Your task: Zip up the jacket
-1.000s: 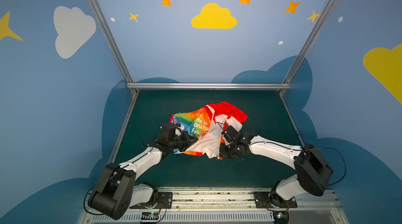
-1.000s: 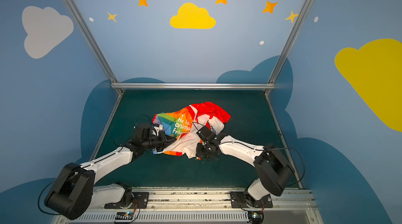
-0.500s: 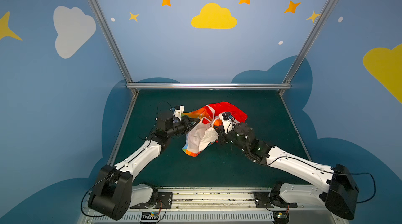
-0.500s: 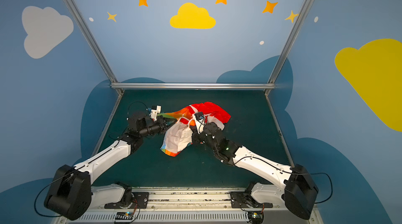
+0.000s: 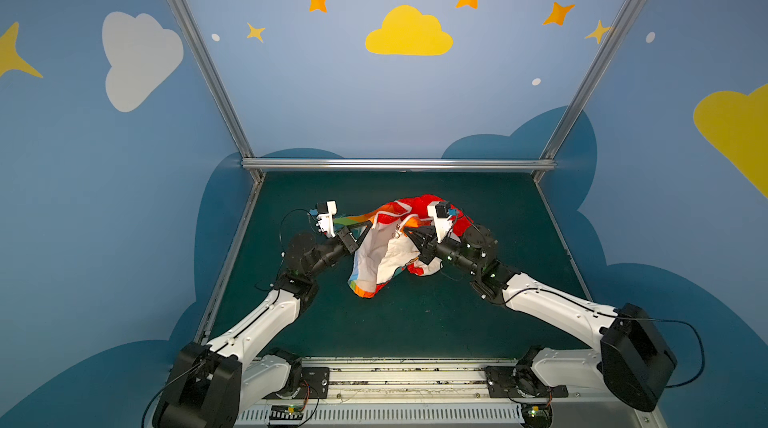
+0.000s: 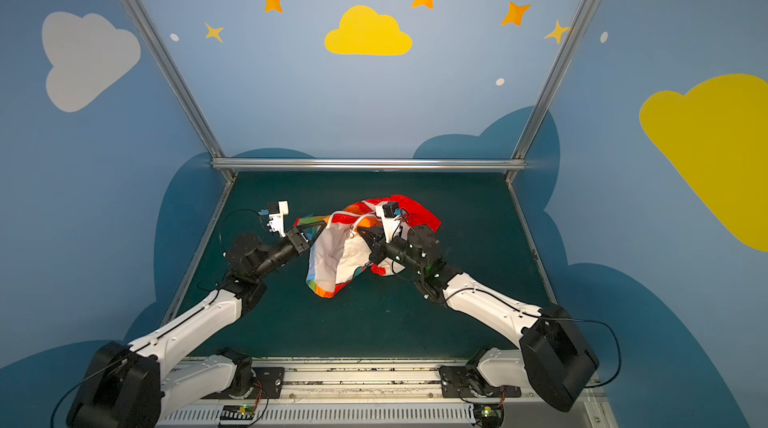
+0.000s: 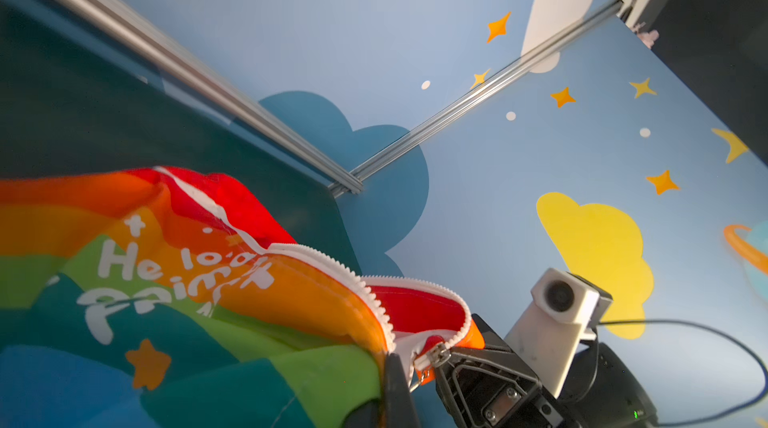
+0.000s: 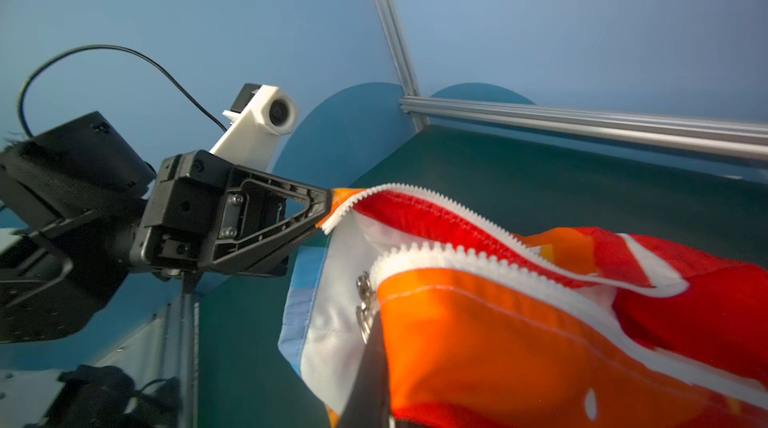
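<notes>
One jacket (image 5: 384,257), rainbow and red, zipper (image 7: 332,268) open, on the counter (image 5: 415,322). We log the left claw (image 5: 367,225) clamped on its zipper edge at 10 o'clock, the right claw (image 5: 407,233) clamped at 1 o'clock.

That jacket (image 5: 386,257) is all rainbow stripes, red, orange, green, blue, with white lettering (image 7: 166,280), zipper (image 7: 332,268) and lining (image 6: 332,247). Dark green desk (image 5: 415,322), blue walls (image 5: 374,105).

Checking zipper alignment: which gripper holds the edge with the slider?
The right gripper: the metal slider sits at its tip; the left gripper pinches bare teeth.
</notes>
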`<state>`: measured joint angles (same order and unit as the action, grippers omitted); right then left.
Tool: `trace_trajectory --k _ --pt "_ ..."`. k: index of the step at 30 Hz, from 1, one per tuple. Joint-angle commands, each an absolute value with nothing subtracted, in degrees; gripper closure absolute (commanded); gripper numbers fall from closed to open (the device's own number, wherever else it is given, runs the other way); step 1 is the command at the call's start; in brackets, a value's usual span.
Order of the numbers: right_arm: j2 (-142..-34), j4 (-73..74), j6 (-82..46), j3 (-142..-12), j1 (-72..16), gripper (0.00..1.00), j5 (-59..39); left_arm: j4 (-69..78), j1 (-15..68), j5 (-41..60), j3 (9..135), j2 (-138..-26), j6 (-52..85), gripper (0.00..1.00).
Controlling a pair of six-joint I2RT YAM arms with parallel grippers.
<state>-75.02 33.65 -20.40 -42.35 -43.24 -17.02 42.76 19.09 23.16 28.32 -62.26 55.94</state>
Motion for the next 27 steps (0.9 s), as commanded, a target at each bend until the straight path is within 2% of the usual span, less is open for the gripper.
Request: trace_trajectory --k 1,4,9,27 --pt "-76.88 36.18 -27.31 -45.41 -43.06 1.00 -26.13 51.43 19.86 18.68 25.49 -58.48 47.67 0.97" --pt "-79.61 38.88 -30.16 -46.44 -43.23 1.00 -30.26 55.15 20.80 15.75 22.67 -55.49 42.12 0.97" --pt "-82.89 40.52 -30.52 -49.22 -44.76 1.00 -33.83 56.50 21.19 17.38 20.56 -52.96 35.63 0.97" --pt "-87.45 43.91 -31.00 -52.83 -46.77 1.00 -37.37 56.44 21.38 16.80 17.94 -49.00 34.24 0.97"
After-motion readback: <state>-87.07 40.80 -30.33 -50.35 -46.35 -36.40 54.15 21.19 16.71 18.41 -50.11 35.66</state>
